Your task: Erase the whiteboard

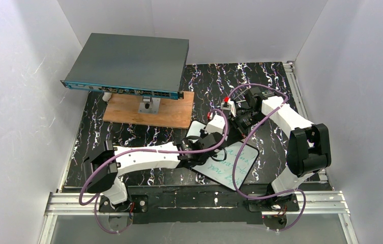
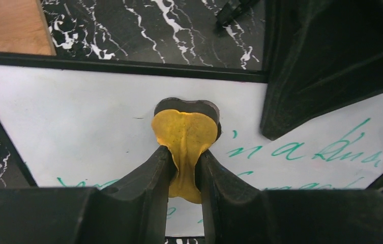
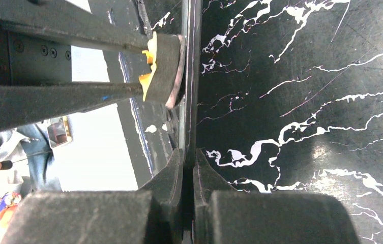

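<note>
Left wrist view: left gripper (image 2: pixel 183 170) clamped on a yellow eraser pad (image 2: pixel 184 132) against the whiteboard (image 2: pixel 77 122). The right gripper (image 3: pixel 189 168) pinches its thin edge; board appears light, rigid, slick.

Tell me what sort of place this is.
Probably a robotics lab test cell: plain white walls box in a black marbled table, aluminium rails frame its near edge, and a grey flat box stands over a wooden plank.
</note>
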